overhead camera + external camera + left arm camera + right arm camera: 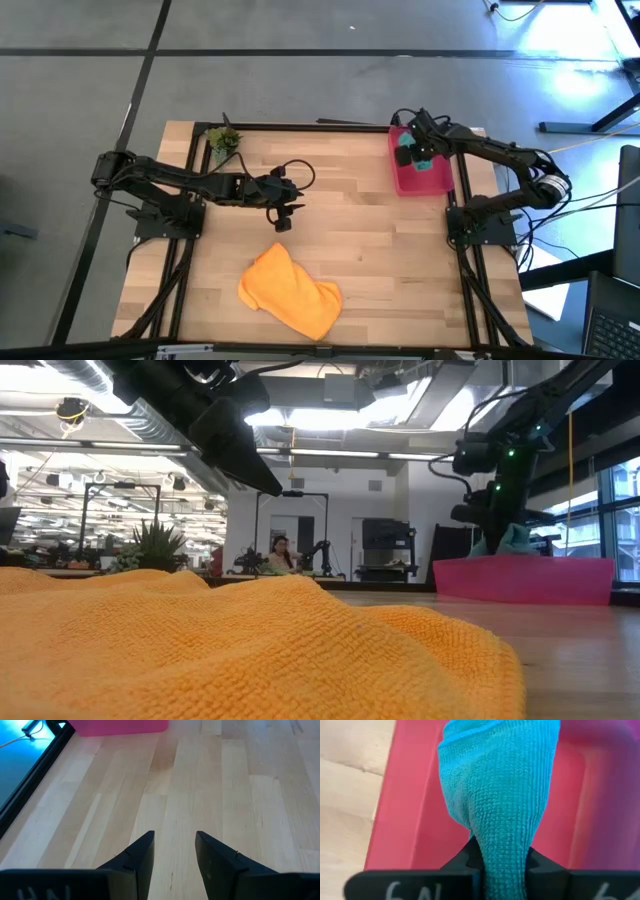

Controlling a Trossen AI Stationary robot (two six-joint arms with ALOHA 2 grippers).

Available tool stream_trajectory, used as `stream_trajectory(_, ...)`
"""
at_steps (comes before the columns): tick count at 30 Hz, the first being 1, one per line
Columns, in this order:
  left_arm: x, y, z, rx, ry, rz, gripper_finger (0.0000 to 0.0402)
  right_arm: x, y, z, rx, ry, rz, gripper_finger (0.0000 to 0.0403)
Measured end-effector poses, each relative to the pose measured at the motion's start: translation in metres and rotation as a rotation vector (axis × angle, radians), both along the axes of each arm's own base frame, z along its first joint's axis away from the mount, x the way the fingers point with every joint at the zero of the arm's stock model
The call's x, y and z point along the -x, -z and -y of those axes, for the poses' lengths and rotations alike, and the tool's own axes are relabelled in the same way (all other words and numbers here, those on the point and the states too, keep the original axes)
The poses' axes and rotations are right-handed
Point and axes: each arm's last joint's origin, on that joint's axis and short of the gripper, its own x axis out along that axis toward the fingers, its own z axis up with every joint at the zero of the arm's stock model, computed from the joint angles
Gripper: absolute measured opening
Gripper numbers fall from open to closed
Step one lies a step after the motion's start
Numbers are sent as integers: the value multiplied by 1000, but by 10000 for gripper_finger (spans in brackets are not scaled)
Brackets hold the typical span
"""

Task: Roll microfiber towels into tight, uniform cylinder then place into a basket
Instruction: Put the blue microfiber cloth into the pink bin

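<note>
Right gripper (421, 157), seen from above, hung over the red-pink basket (440, 180), pinched on the teal towel (407, 155), which I judged ready for release; the orange towel (290, 292) lay unrolled near the front edge. At table height, teal cloth showed above the basket rim. My left gripper (174, 851) hovered partly open over bare wood, holding nothing. On the right wrist camera, the fingers gripped teal folds above the basket floor.

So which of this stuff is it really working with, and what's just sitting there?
Part of the job:
- teal towel, pinched by the right gripper over the basket
- red-pink basket
- orange towel, loose on the table
- left gripper, open, empty

Just there:
- small green plant
- wooden table
</note>
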Motion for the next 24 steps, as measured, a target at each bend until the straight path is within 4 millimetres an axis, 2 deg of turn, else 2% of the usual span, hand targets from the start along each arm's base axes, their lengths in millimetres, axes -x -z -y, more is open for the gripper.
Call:
stream_trajectory(11, 0, 0, 0, 0, 0, 0, 135, -21, 27, 12, -20, 2, 30, 42)
stream_trajectory(24, 0, 0, 0, 0, 0, 0, 135, -29, 45, 19, -78, 6, 80, 44)
